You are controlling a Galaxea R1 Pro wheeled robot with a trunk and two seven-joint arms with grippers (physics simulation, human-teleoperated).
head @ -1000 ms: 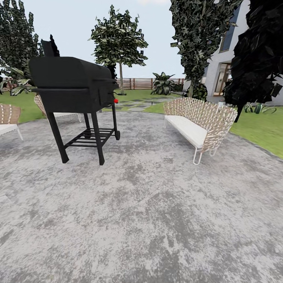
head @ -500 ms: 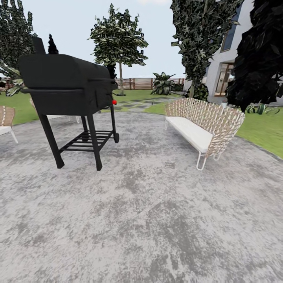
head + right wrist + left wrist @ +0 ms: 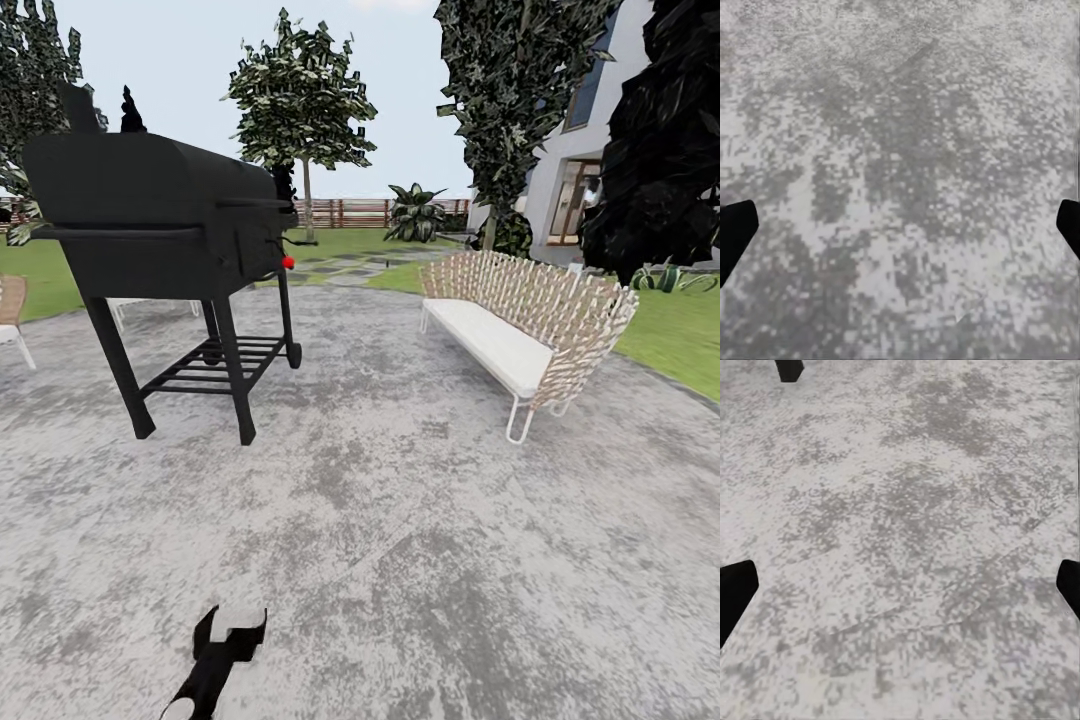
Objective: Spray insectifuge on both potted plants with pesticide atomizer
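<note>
Left end effector (image 3: pixel 232 628) newly at the head view's lower edge; camera nearer the grill (image 3: pixel 160 215)

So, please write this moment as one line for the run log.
phase: driving over patio | ahead: grill, wicker sofa, fence | left gripper: jaws open, empty | right gripper: jaws open, empty

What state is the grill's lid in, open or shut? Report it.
Shut. In the head view the black grill shows its rounded lid down on the body, no gap and no cooking grate visible. It stands upright on the grey patio.
</note>
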